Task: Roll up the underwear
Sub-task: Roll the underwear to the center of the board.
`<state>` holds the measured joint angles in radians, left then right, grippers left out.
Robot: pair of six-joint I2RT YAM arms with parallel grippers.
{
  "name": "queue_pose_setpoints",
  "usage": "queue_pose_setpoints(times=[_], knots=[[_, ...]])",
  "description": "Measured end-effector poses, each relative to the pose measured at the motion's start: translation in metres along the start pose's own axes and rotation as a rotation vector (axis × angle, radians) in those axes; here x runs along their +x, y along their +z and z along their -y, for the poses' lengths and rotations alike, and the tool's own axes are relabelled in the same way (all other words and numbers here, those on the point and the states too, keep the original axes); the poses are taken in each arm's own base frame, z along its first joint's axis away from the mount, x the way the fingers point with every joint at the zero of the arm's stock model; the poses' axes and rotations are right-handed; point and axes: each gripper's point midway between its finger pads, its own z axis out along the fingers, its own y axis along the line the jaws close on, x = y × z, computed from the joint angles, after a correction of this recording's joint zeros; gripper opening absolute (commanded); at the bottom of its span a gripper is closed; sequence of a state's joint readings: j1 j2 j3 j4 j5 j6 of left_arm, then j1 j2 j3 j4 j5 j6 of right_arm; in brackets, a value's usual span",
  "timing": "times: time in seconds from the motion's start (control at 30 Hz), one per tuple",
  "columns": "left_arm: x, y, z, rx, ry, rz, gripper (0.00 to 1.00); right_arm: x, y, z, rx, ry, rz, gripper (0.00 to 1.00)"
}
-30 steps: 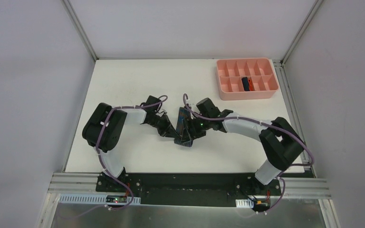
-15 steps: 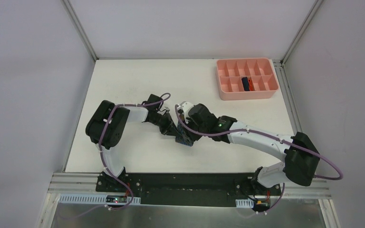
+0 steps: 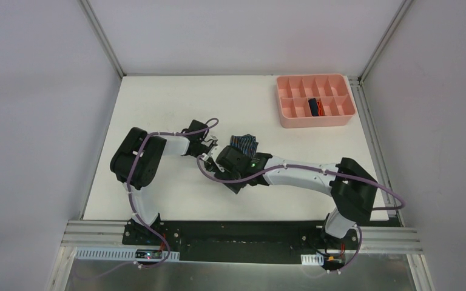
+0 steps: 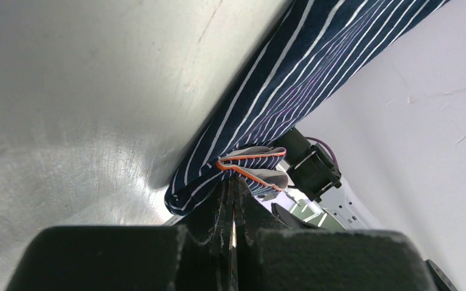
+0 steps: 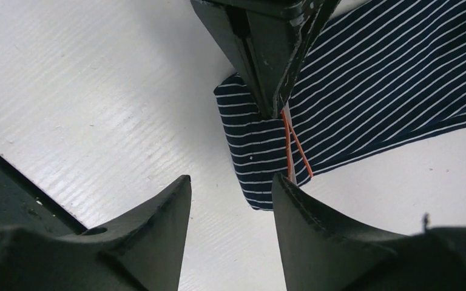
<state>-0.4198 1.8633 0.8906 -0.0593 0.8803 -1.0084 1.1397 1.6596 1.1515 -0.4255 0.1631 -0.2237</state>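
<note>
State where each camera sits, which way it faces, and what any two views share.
Top external: above and behind the arms, looking down on the table, pink tray and both arms.
Left wrist: low over the table, looking along the left gripper, shut on the striped underwear.
Right wrist: looking down past the open right gripper at the same cloth.
Shared: both wrist views show the left gripper pinching the striped underwear.

no readable text anywhere
</note>
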Motion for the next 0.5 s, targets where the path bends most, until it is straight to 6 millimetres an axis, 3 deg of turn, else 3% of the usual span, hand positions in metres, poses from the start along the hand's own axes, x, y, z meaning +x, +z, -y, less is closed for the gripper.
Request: queue_pose_setpoints(times=[0.2, 0.5], knots=[[0.0, 0.0, 0.0, 0.0, 0.0, 0.0, 0.0, 0.004, 0.008, 0.003, 0.016, -0.031, -0.018, 0.54], [0.0, 0.0, 0.0, 0.001, 0.002, 0.0, 0.0, 0.019, 0.036, 0.005, 0.029, -0.059, -0.063, 0.5]])
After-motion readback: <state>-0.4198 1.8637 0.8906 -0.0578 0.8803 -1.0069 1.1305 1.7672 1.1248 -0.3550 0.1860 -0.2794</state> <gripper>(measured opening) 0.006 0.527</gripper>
